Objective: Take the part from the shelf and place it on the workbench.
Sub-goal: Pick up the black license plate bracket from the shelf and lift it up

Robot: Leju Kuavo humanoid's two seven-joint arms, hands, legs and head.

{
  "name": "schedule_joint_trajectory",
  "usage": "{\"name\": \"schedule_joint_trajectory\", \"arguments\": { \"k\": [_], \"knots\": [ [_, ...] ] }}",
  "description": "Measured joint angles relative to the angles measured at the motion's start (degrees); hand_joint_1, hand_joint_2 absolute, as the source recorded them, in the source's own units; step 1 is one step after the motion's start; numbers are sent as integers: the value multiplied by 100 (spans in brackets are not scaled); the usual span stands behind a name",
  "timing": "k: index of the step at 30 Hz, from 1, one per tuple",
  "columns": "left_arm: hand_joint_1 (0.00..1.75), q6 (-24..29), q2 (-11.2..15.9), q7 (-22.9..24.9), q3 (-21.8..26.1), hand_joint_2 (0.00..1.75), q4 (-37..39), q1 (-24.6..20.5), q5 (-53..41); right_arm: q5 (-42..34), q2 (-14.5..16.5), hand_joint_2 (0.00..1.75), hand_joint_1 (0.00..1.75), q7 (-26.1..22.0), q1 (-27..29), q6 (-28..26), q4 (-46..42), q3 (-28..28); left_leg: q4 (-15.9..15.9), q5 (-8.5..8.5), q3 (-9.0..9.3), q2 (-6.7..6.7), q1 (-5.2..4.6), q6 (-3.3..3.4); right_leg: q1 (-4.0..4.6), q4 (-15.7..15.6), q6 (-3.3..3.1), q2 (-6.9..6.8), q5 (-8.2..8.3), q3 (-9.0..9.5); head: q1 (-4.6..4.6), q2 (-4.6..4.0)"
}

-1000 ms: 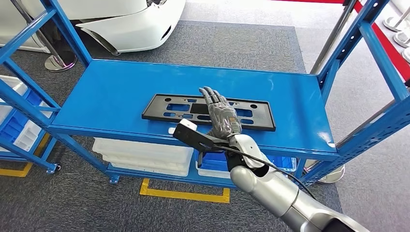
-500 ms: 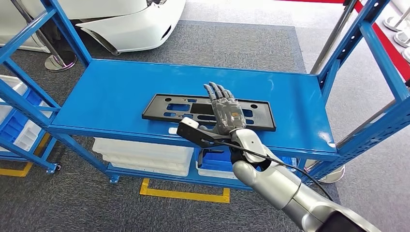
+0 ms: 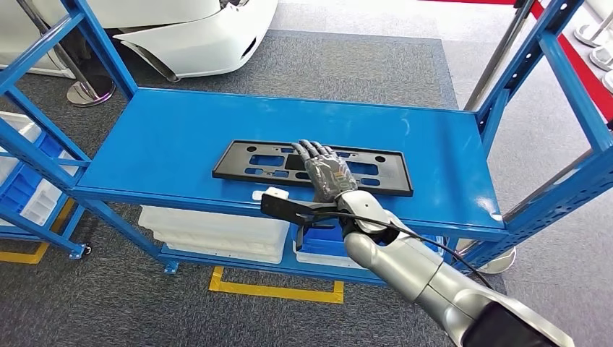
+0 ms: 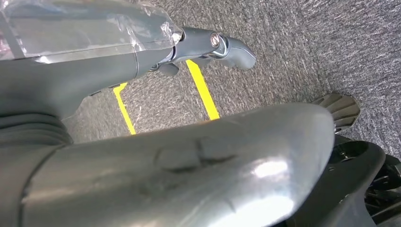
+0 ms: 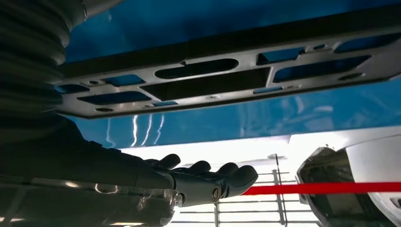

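The part is a flat black rectangular plate with several cut-outs, lying on the blue shelf near its front edge. My right hand is stretched palm-down over the middle of the plate, fingers straight, holding nothing. In the right wrist view the fingers lie extended with a strip of blue shelf between them and the part. Whether they touch the plate is unclear. My left hand hangs over the grey carpet, fingers extended, with nothing in it.
Blue frame uprights stand at the shelf's corners. White bins sit on the lower level. A white car bumper lies behind the shelf. Blue bins are at the left, and yellow tape marks the floor.
My right hand reached forward over the part, then dropped lower toward it, its fingertips drawing back a little. The part has not moved.
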Motion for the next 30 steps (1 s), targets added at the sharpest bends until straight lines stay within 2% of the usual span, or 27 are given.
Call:
{"name": "schedule_joint_trajectory", "arguments": {
  "k": [6,14,24,30],
  "knots": [
    [0,-13,-33,27,0,0,0,-39,-175,-511,-10,175,0,-62,-68,-5,584,75,3,0,0,0,-2,0,0,-1,1,-1,1,-1,6,0],
    [0,-33,-37,105,0,0,0,-49,-301,-1267,-86,175,0,-26,-166,314,1008,82,5,0,0,1,-1,0,-1,-2,1,0,1,-2,3,0],
    [0,-33,-37,130,0,0,0,-116,-386,-1364,-128,175,0,-16,-276,288,1272,83,8,0,1,1,-1,1,0,-1,3,1,2,0,4,0],
    [0,-55,-37,206,0,0,0,-171,-541,-1223,-232,175,0,328,-304,108,1326,90,12,1,-1,1,-2,1,0,-1,7,1,4,1,5,0]
  ]
}}
